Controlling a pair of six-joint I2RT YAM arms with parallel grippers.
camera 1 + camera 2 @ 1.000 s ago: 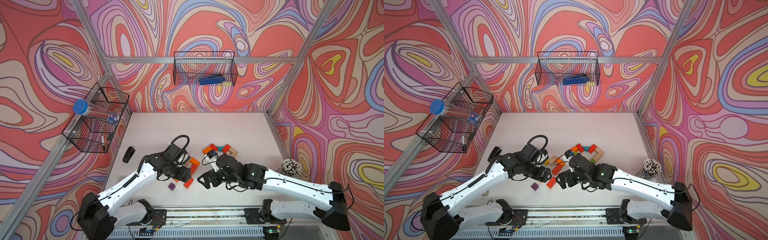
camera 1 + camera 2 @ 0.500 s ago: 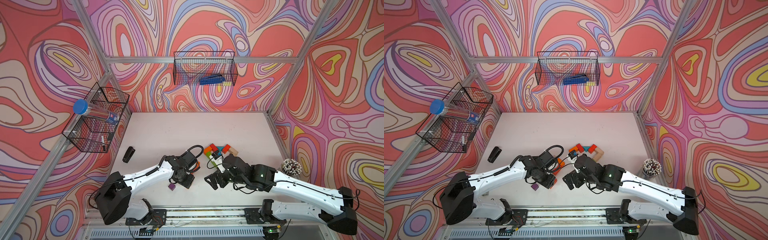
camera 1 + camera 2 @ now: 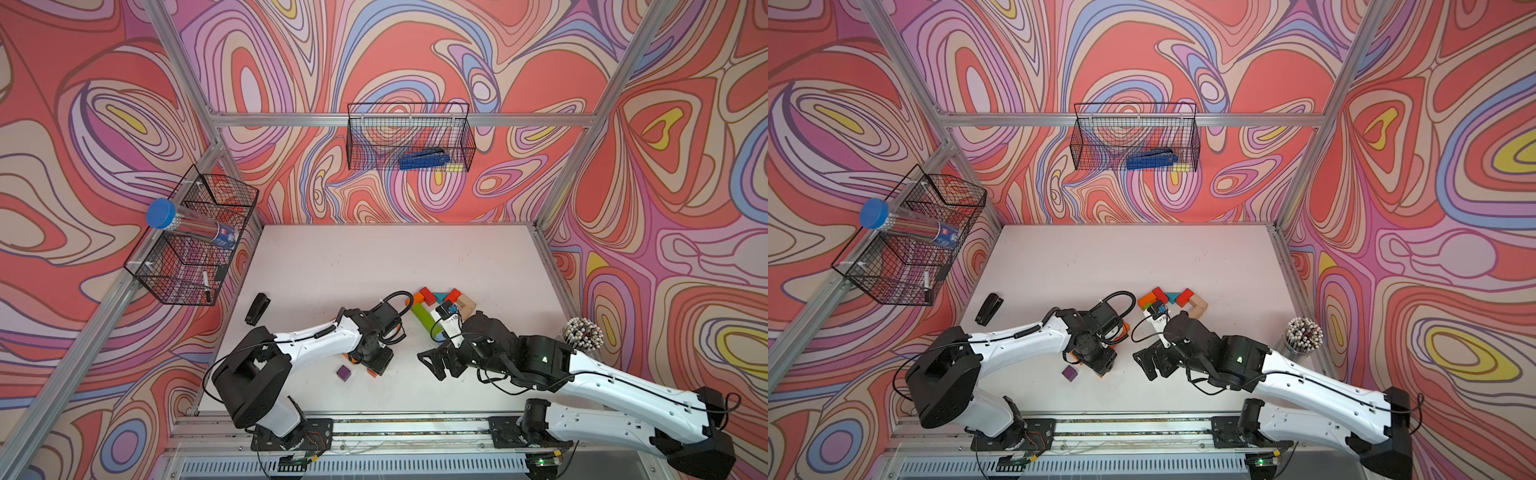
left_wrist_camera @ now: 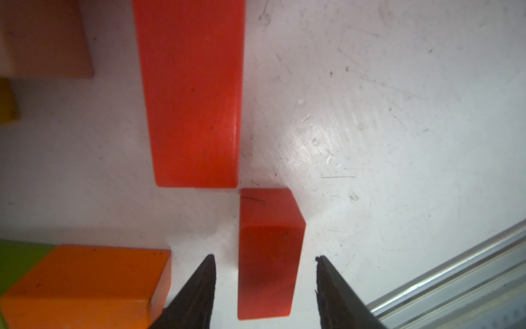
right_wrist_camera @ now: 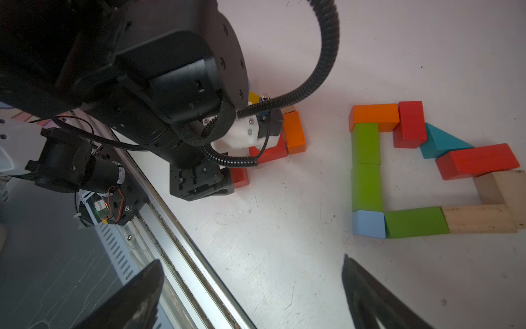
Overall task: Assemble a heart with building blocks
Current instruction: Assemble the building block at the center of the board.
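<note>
An open ring of building blocks [image 5: 365,186] lies on the white table: orange, red, teal triangle, red, plain wood, green and light blue. It shows in both top views [image 3: 426,318] [image 3: 1183,297]. Loose blocks lie beside it under my left arm. My left gripper [image 4: 264,257] [image 3: 376,365] is low over them, jaws open either side of a small red block [image 4: 269,228], with a gap on each side. A long red brick [image 4: 193,94] and an orange brick [image 4: 85,282] lie close by. A purple cube [image 3: 344,372] sits apart. My right gripper [image 5: 252,259] [image 3: 440,365] is wide open and holds nothing.
A black stapler [image 3: 257,308] lies at the table's left. A cup of pencils [image 3: 582,336] stands at the right edge. The metal front rail [image 4: 455,270] runs close to the small red block. Wire baskets [image 3: 409,139] hang on the back and left walls.
My left gripper has come down toward the front rail and narrowed its jaws round the small red block. My right gripper has drawn back to the right, still wide open.
</note>
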